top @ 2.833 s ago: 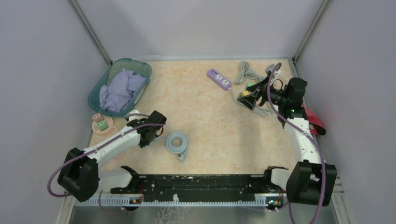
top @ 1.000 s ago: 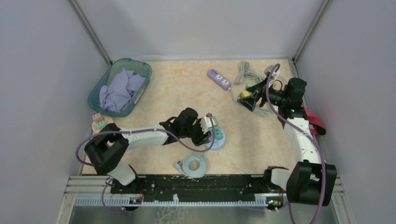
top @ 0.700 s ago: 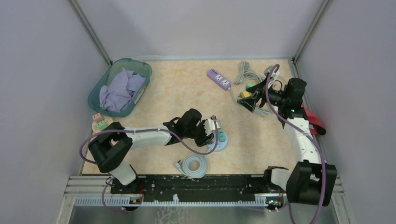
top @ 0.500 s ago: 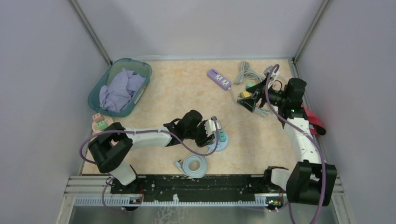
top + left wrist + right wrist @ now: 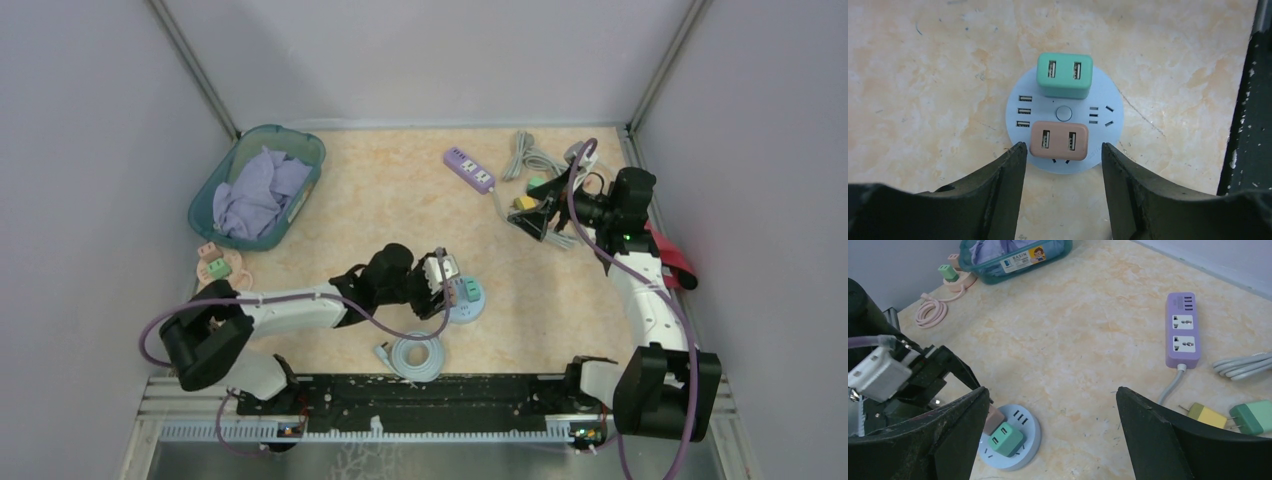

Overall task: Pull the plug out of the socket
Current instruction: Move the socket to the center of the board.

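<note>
A round light-blue socket [image 5: 478,305] lies mid-table, also in the left wrist view [image 5: 1113,125] and the right wrist view [image 5: 1033,432]. Two plugs stand in it: a green plug [image 5: 1064,76] [image 5: 1005,436] and a pink plug [image 5: 1058,140] [image 5: 994,418]. My left gripper [image 5: 445,285] [image 5: 1063,148] hovers over the socket, open. Its fingers [image 5: 1008,170] flank the pink plug's near edge without touching it. My right gripper [image 5: 530,210] [image 5: 1052,390] hangs open and empty at the far right, well away from the socket.
A grey cable coil [image 5: 415,353] lies just in front of the socket. A purple power strip [image 5: 468,169] and grey cord bundle [image 5: 535,158] lie at the back right. Loose yellow [image 5: 1207,415] and green [image 5: 1252,417] plugs sit below the right gripper. A teal basin [image 5: 300,145] stands back left.
My left arm swung from the left side to mid-table, and the cable coil shifted with it. In the last half second its jaws widened and it drew back slightly. The right arm stayed still.
</note>
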